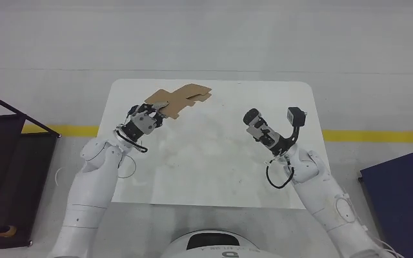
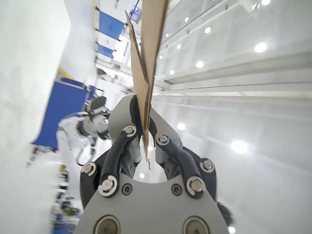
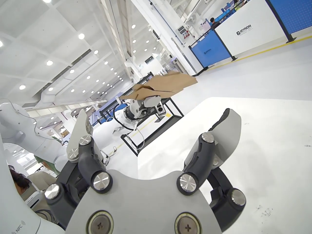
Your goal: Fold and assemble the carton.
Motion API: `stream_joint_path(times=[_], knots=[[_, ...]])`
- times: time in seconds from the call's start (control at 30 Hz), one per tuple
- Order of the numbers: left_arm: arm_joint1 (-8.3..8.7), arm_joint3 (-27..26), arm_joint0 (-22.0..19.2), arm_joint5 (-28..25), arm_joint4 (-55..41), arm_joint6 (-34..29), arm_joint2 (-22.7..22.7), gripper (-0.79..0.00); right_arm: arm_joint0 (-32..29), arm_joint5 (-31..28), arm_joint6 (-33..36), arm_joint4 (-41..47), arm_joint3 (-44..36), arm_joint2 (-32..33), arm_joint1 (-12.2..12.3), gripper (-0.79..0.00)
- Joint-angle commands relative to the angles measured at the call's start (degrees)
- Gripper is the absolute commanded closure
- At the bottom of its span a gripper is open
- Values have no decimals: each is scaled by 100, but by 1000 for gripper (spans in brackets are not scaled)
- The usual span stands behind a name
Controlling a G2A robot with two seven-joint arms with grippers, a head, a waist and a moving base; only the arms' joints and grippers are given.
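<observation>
The left tool (image 1: 150, 118) is closed on the carton (image 1: 181, 100), pinching it near one edge. In the left wrist view the two fingers (image 2: 126, 122) press against either side of the brown board (image 2: 151, 37), which runs edge-on away from the grip, and a second layer or flap parts from the main sheet just beyond the fingers. The carton is still a mostly flat blank with notched flaps. From above, it lies over the far left part of the white table (image 1: 213, 161) and reaches toward the far edge. The right wrist view shows the carton (image 3: 165, 86) held up in the air, clear of the table, with the left tool (image 3: 146, 101) under it.

The right tool (image 1: 251, 119) is over the right side of the table, well apart from the carton. Its fingers (image 3: 229, 122) are spread wide with nothing between them.
</observation>
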Motion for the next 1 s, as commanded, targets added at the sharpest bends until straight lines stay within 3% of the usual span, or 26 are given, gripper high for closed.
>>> stream_joint_path(times=[0.0,0.17,0.43,0.57,0.63,0.67,0.77,0.97], knots=[[19,-3,-41,67,166,-169,46,0,-23,124,322,390,-21,-218,-8,-785],[58,-192,3,-71,649,-795,274,0,343,671,1825,2412,188,-678,15,-785],[121,-290,-36,-154,903,-1618,407,0,700,1151,3853,4981,513,-838,44,-785],[180,-250,-97,-120,1184,-2056,415,0,874,2108,5229,6435,796,-820,54,-785],[212,-224,-122,-82,1327,-2293,433,0,1048,2306,5556,6739,1175,-772,35,-671],[227,-209,-136,-68,1385,-2399,433,0,1114,2463,5714,6858,1276,-824,10,-560],[268,-182,-167,-64,1538,-2642,440,0,1317,2636,6064,6956,1578,-960,-65,-422],[317,-129,-224,-153,1701,-2879,515,0,1539,2806,6444,6982,1879,-1235,-216,-391]])
